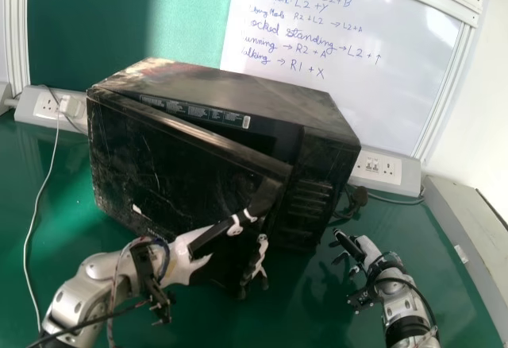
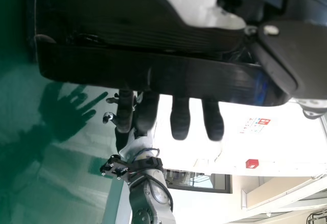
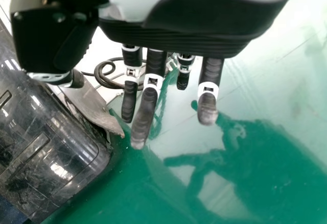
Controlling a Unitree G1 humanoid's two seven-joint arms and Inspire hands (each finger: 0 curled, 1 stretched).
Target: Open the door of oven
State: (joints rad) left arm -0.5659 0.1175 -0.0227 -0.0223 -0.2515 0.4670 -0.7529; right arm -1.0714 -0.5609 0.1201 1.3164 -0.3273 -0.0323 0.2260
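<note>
**Oven door (image 1: 178, 172), ajar**

Oven (image 1: 238, 92): one, at centre toward eleven o'clock, on one table (image 1: 67, 233). Door: one.

Hands: two. Left hand (image 1: 189, 262), near seven o'clock: fingers straight, spread apart, past the door's free edge. Right hand (image 1: 363, 251), near four o'clock: fingers straight, apart.

Risks: fingers may slip off through lack of a hook; the whole oven may swivel, nothing bracing it against a hard pull.

Socket boards (image 1: 387, 172): two. Whiteboard (image 1: 349, 34): one.
</note>
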